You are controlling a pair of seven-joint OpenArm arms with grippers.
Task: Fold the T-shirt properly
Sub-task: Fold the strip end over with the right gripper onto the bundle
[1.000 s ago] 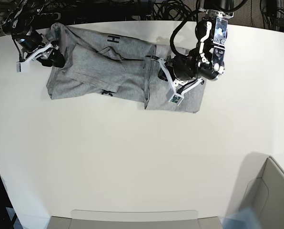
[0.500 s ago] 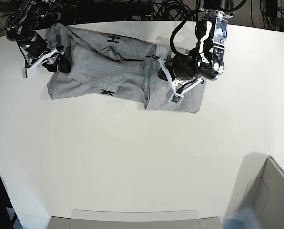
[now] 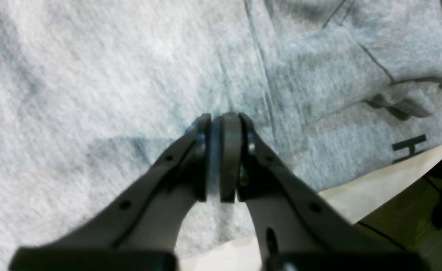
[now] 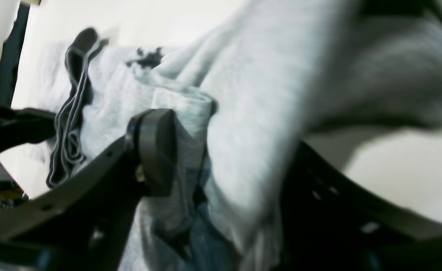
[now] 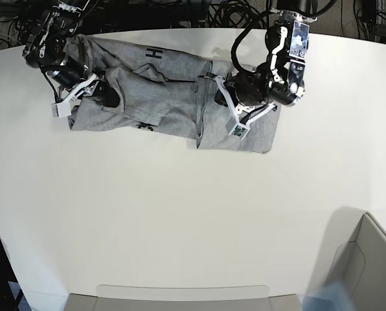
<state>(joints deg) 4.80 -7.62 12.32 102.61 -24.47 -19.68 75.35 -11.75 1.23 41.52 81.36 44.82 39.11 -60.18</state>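
Right hand [image 5: 96, 91] amid rumpled grey T-shirt [image 5: 160, 97]

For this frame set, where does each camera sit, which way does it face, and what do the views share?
Base: high above, looking down on the white table, the T-shirt and both arms.
Left wrist: on the left arm, looking along the left gripper, jaws nearly together on grey cloth.
Right wrist: on the right arm, low and blurred, looking past the right gripper with a fold of cloth between its fingers.
Shared: every view shows the T-shirt; base and left wrist both show its black lettering.
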